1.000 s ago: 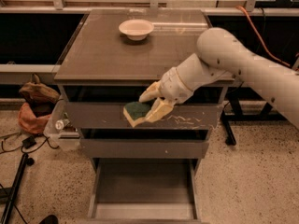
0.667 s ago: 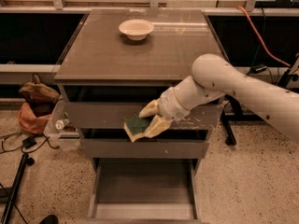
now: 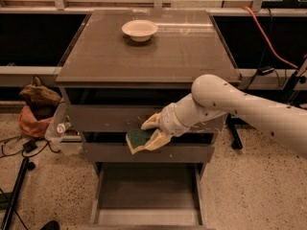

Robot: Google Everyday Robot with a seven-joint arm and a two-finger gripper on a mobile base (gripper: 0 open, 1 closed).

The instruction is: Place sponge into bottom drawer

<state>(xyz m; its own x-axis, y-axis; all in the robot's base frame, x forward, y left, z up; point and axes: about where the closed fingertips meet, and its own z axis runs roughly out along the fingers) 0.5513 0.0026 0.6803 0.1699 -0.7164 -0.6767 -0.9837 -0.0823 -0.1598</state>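
Observation:
The sponge [image 3: 138, 138], yellow foam with a dark green top, is held in my gripper [image 3: 149, 132]. The cream fingers are shut on it, in front of the middle drawer's front panel. The white arm reaches in from the right. The bottom drawer [image 3: 148, 186] is pulled out below, a wide shallow tray with a flat bare floor. The sponge hangs above the drawer's rear left part.
A round white bowl [image 3: 139, 29] stands on the cabinet top [image 3: 153, 56] at the back. A clear bin [image 3: 62, 133] stands on the floor at the cabinet's left side. An orange-brown bag [image 3: 36, 111] and cables lie on the floor at left.
The gripper with the sponge has moved down and slightly left, from the top drawer's front to the middle drawer's front, closer to the open bottom drawer.

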